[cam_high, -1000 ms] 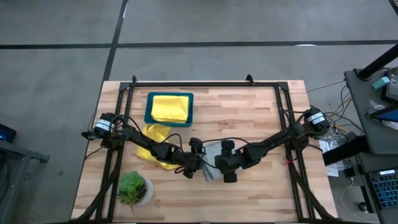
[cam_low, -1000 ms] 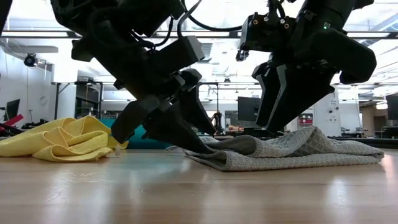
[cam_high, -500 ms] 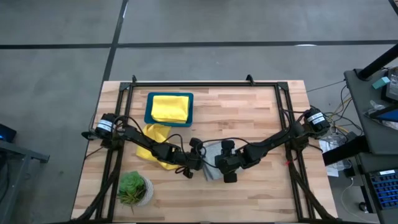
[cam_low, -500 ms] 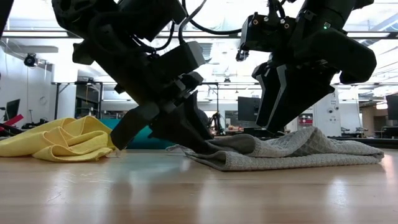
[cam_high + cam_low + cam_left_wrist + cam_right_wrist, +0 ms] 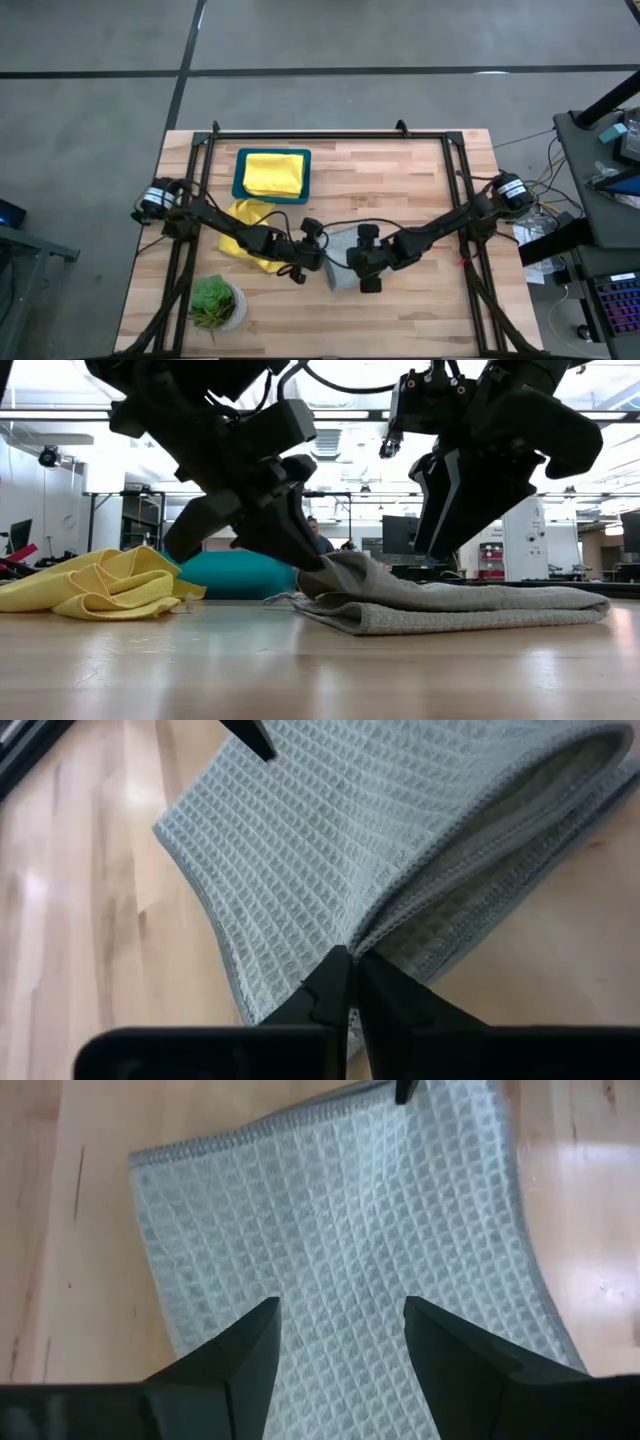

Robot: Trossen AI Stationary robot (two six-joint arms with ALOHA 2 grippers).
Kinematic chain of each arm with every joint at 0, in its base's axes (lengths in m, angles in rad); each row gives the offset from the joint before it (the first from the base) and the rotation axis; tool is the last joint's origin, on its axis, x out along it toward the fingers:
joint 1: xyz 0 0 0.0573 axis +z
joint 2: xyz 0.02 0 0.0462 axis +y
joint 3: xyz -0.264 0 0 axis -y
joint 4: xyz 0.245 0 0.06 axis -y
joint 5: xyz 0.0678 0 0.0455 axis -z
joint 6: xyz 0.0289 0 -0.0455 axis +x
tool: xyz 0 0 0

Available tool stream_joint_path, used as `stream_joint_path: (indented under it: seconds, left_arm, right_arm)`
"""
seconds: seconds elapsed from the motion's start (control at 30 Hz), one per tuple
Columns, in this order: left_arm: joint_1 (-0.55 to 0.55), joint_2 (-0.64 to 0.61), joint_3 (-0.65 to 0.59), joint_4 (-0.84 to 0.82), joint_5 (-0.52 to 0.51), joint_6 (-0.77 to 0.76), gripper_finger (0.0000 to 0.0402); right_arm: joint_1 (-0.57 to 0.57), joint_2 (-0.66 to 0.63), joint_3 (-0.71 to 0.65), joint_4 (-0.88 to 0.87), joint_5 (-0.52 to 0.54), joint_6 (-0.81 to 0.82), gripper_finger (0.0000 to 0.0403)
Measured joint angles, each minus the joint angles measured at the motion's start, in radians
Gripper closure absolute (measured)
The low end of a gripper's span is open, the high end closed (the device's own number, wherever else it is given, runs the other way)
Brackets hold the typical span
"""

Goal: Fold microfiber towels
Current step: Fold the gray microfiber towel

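Observation:
A pale grey waffle-weave towel (image 5: 340, 265) lies folded at the table's middle. It also shows in the low view (image 5: 460, 605) and in both wrist views (image 5: 330, 830) (image 5: 340, 1220). My left gripper (image 5: 312, 262) (image 5: 312, 560) is shut on the towel's left edge. My right gripper (image 5: 362, 268) (image 5: 340, 1330) hangs open just above the towel's right part, clear of it in the low view. A crumpled yellow towel (image 5: 250, 238) lies to the left. A folded yellow towel (image 5: 272, 172) rests in the teal tray (image 5: 238, 172). My left gripper pinches the grey towel's left edge (image 5: 362, 942) between its two fingertips (image 5: 335, 982); one layer or several, I cannot tell. The fingers slant down from the table's left. The pinched edge (image 5: 335, 565) is raised off the wood, and the rest of the towel lies on the table.
A small potted plant (image 5: 213, 303) stands at the near left. A black frame (image 5: 300, 135) runs along the far and side edges. Bare wood (image 5: 400, 190) stretches beyond and to the right of the grey towel.
My left gripper has shut on the grey towel's left edge and risen a little. That edge is now lifted into a hump, while the towel's right part stays flat on the table.

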Motion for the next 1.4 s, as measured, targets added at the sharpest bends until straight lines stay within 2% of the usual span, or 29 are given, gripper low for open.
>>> stream_joint_path:
  seconds: [0.2,0.6,0.73,0.83,0.97,1.1,1.2,1.3,1.4]
  left_arm:
    - [0.000,0.015,-0.004,-0.001,0.004,-0.006,0.0378]
    - [-0.027,-0.026,0.002,-0.093,-0.004,-0.010,0.0263]
    - [-0.048,-0.073,0.007,-0.139,-0.005,-0.017,0.0252]
    - [-0.056,-0.105,0.008,-0.113,-0.003,-0.114,0.0257]
    - [-0.055,-0.112,-0.005,-0.011,-0.005,-0.260,0.0290]
    - [-0.057,-0.113,-0.001,0.035,-0.028,-0.373,0.0348]
    - [-0.061,-0.152,0.011,0.025,-0.038,-0.419,0.0390]
    - [-0.063,-0.207,0.021,0.058,-0.042,-0.430,0.0395]
    - [-0.064,-0.196,-0.008,0.186,-0.059,-0.456,0.0400]
  right_arm:
    - [0.000,-0.010,0.000,0.000,-0.001,0.009,0.0199]
    - [0.002,-0.060,0.000,-0.087,-0.009,0.071,0.0199]
    - [0.003,-0.113,-0.002,-0.173,-0.008,0.127,0.0200]
    - [0.007,-0.163,-0.034,-0.152,0.002,0.151,0.0200]
    - [0.014,-0.230,-0.146,0.033,0.029,0.151,0.0207]
    - [0.013,-0.283,-0.292,0.291,0.100,0.127,0.0239]
    - [0.013,-0.303,-0.396,0.475,0.187,0.121,0.0281]
    - [0.013,-0.302,-0.501,0.691,0.228,0.087,0.0335]
    - [0.013,-0.262,-0.596,0.952,0.242,0.047,0.0383]
